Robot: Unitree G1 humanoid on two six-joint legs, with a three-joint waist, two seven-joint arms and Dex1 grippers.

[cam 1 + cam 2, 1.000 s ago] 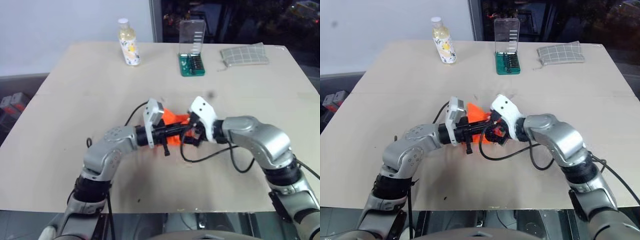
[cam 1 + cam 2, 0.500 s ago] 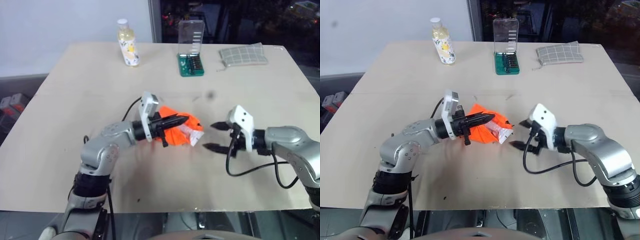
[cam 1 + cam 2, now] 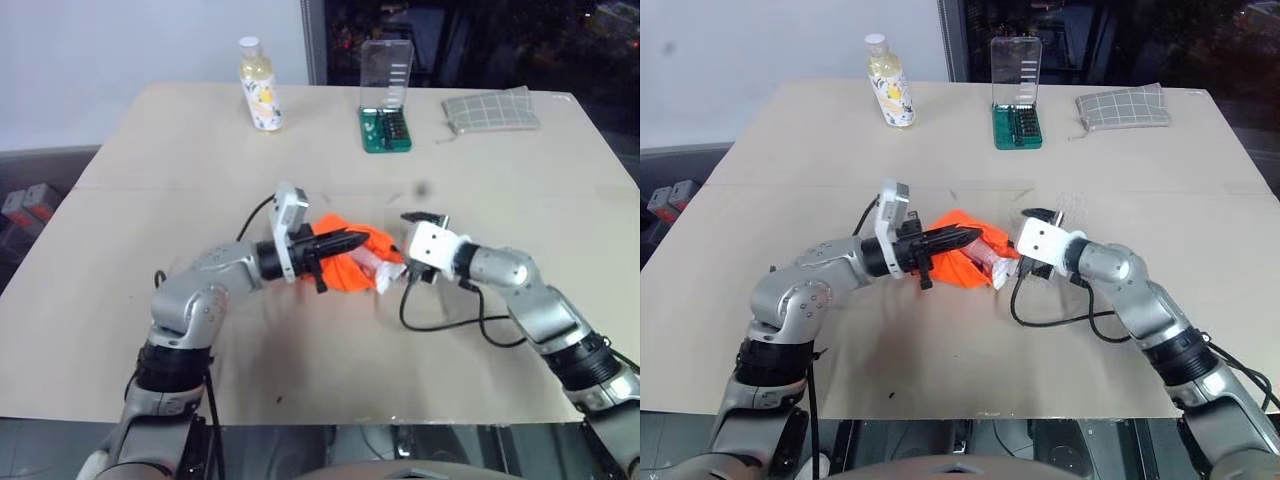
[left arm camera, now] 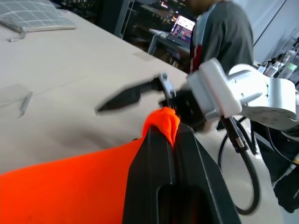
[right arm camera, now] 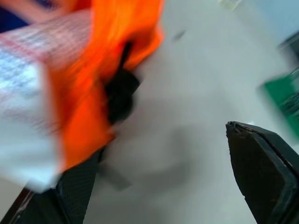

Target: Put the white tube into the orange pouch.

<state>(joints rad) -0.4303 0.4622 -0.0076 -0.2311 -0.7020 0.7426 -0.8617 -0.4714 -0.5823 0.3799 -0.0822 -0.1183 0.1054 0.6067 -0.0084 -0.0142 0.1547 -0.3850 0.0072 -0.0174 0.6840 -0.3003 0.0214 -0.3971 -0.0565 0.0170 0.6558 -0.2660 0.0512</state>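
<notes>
Left gripper: clamped on pouch edge.
Tube: sticking out of pouch, right side.
Right gripper: wide, beside tube.

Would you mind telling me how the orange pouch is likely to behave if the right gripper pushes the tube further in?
The orange pouch looks soft and crumpled, so it would probably buckle rather than hold its mouth open. Only the left gripper, shut on one edge, steadies it, so it may slide on the smooth table. The white tube protrudes.
</notes>
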